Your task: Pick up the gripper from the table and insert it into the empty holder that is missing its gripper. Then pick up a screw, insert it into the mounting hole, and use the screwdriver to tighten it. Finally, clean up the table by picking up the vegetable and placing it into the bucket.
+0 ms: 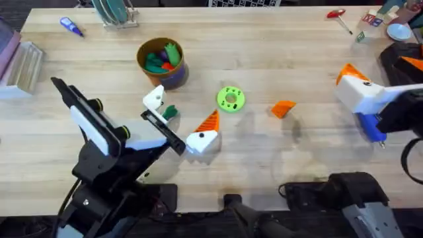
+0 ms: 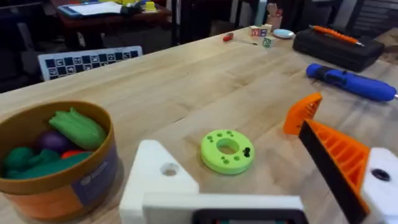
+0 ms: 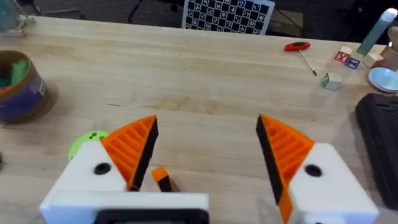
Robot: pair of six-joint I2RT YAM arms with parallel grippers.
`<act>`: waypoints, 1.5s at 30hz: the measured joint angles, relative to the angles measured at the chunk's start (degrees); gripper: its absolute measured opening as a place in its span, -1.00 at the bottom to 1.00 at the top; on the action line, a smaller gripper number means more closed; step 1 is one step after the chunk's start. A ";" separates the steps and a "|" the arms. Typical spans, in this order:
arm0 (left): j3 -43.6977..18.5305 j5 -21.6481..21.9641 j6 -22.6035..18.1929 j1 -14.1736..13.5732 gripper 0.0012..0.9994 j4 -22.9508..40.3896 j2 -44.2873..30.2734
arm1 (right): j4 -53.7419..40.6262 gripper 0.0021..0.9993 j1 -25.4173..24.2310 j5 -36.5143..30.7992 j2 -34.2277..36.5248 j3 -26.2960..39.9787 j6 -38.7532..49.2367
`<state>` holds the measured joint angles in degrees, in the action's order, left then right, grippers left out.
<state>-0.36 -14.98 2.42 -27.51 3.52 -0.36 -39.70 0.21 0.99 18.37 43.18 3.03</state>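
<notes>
On the left of the table (image 1: 218,49): the bucket (image 1: 160,63) has toy produce in it, but the task's vegetable (image 1: 170,111) isn't among it. It lies on the wood just beside the left arm's bare finger. Cleanup not done.

Left gripper (image 1: 184,107): released, fingers wide apart, nothing held. One finger has its orange tip. The other is the holder (image 2: 158,171), a bare white block with its mounting hole open and visible in the left wrist view. So no tip inserted and no screw in.

Centre: the green disc (image 1: 230,99) sits between the holder and the loose part. There's a small dark item on its top face (image 2: 246,151). Could be a screw, can't tell.

Right of the disc: the gripper (image 1: 283,108), the loose orange wedge, lies flat on the table, untouched and well apart from the holder.

Right side: the right gripper (image 3: 208,130) is released, both orange tips fitted, empty. The right wrist view shows the loose wedge low between its fingers, so my read is it's lining up for the pick. That's a judgement only.

Far right: the screwdriver (image 1: 371,127) lies on the table under the right arm, not in use.

Status: zero of three stages complete. Left to do:
- pick the wedge and seat it in the holder
- insert the screw and tighten it
- put the vegetable in the bucket
</notes>
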 joint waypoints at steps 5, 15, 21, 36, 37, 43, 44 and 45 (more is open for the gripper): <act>0.00 -0.49 0.01 0.00 0.97 -0.01 0.06 | -0.02 0.93 0.00 0.00 0.00 0.00 0.00; 0.00 -0.66 0.01 0.00 0.97 -0.01 0.06 | -0.02 0.93 0.00 0.00 0.00 0.00 0.00; 0.00 -0.66 0.01 0.00 0.97 -0.01 0.06 | 0.00 0.93 0.00 0.00 0.00 0.00 0.00; 0.00 -0.66 0.01 0.00 0.97 -0.01 0.05 | -0.01 0.93 0.00 0.00 0.00 0.00 0.00; 0.00 -0.66 0.01 0.00 0.97 -0.01 0.06 | 0.00 0.93 0.00 0.00 0.00 0.00 0.00; 0.00 -1.24 0.02 0.00 0.97 -0.03 0.05 | 0.00 0.93 0.00 0.00 0.00 0.00 0.00; 0.00 -1.66 0.01 0.00 0.97 -0.05 0.04 | 0.00 0.93 0.00 0.00 0.00 0.00 0.00; 0.00 -2.17 0.03 0.00 0.97 -0.07 0.05 | 0.00 0.93 0.00 0.00 0.00 0.00 0.00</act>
<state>-0.36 -17.15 2.46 -27.51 3.44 -0.31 -39.70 0.21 0.99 18.37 43.18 3.03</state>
